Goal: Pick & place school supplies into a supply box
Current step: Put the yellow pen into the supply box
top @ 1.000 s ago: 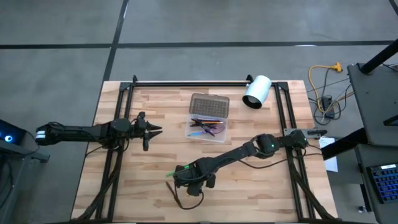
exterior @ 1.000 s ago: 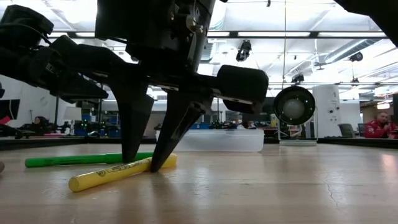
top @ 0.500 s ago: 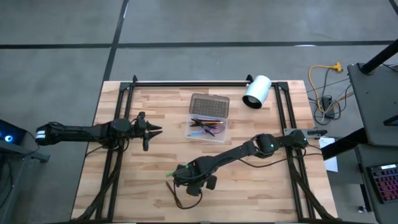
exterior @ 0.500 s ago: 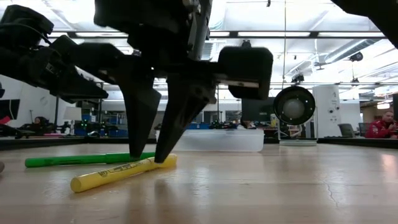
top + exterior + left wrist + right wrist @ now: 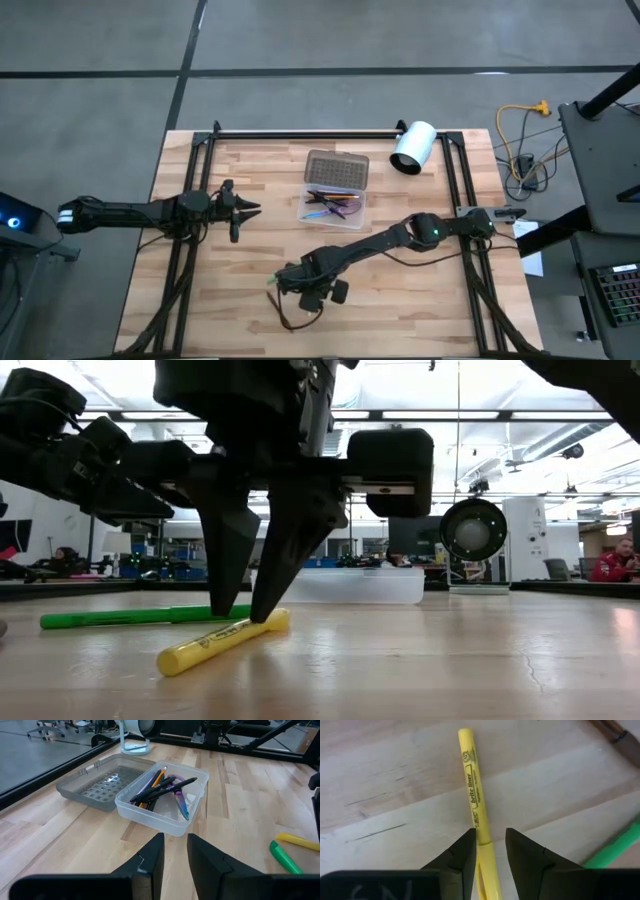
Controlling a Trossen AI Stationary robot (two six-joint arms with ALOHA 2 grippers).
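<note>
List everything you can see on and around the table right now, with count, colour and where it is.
Yellow highlighter: one, yellow, on the table's front middle, between the right tool's fingers.
Green pen: one, green, lying just behind the highlighter.
Supply box: one, translucent, table centre, grey lid open flat behind it.
Pens and pencils: several, dark, orange, blue, inside the box, with a purple piece I cannot identify.
White cylinder: one, white, back right of the table.
Brown item: one, partly seen near the highlighter.
Table: one, light wood.
Cables: yellow and dark, on the floor at right.
Left tool: dark, left of the box, holding nothing.
Right tool: dark, closing around the highlighter.
</note>
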